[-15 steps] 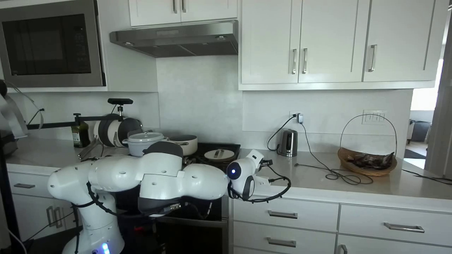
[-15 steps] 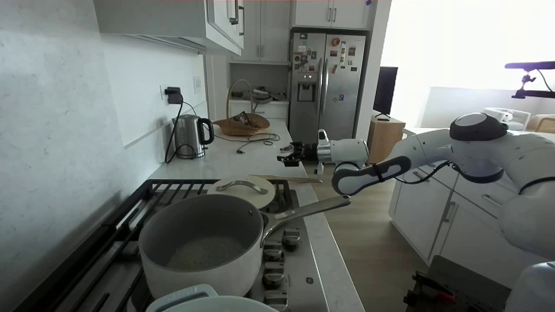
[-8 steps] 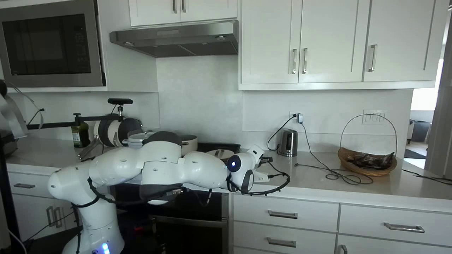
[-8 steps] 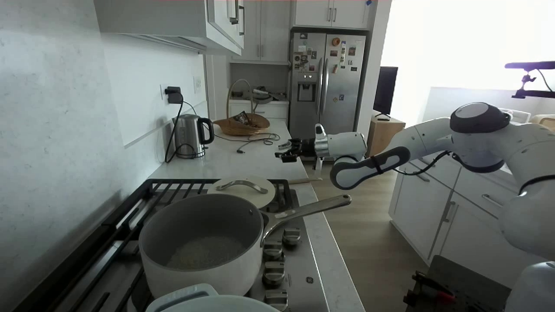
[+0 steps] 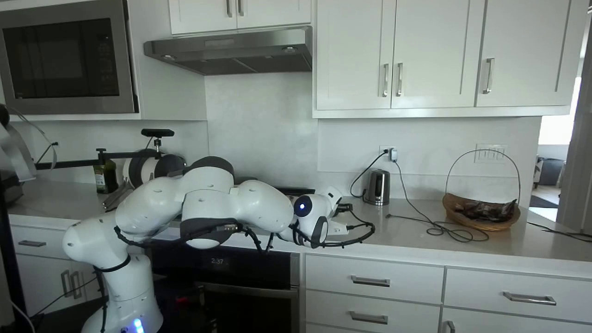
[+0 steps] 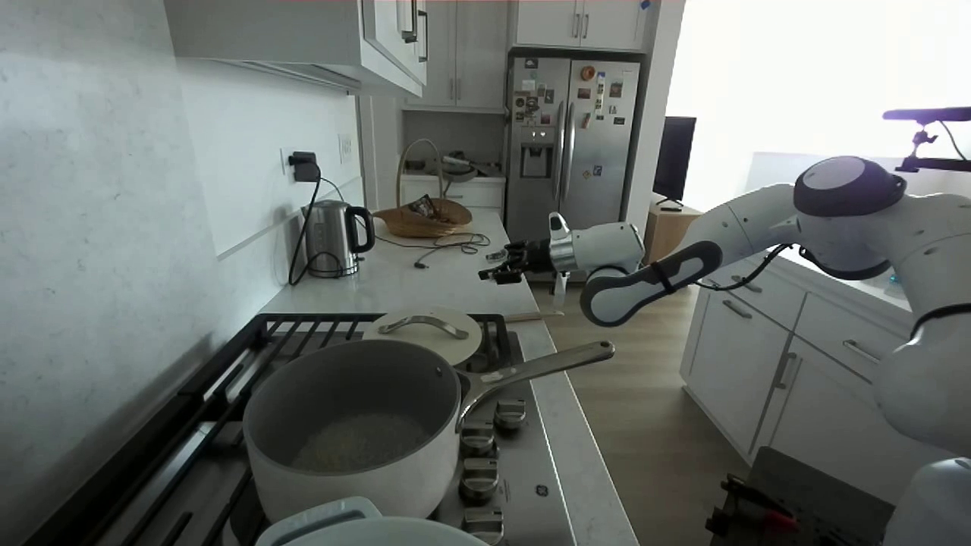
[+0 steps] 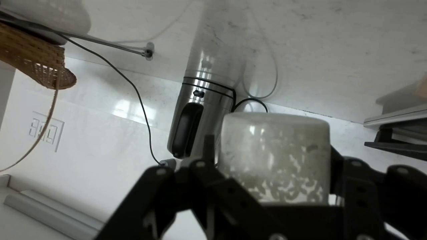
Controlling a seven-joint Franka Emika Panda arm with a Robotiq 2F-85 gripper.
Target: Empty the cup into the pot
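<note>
Nearest, in an exterior view, sat a light blue pot (image 6: 379, 532), only its edge and a loop handle showing. Just beyond it, the saucepan (image 6: 410, 478) stood upright on the gas cooktop (image 6: 523, 455), a pale layer spread over its floor and its long handle reaching right, over the control knobs (image 6: 479, 478). On its far side a cream lid (image 6: 432, 343) with a metal handle lay on the same cooktop.

Farther off, I had the arm (image 6: 743, 220) stretched in from the right, with the claw (image 6: 489, 266) aimed left above the counter (image 6: 440, 284). My wrist view showed the pale cup (image 7: 275, 156) between its opening fingers. That put the cup in the air past the lid, well apart from the saucepan; I could not tell whether it was tilted, or whether its white flecks lay inside.

At left on the counter stood a steel electric kettle (image 6: 326, 235). Beyond it sat a wicker basket (image 6: 421, 227) with a tall hoop handle, and farthest of all, a steel refrigerator (image 6: 599, 148) dotted with magnets.
</note>
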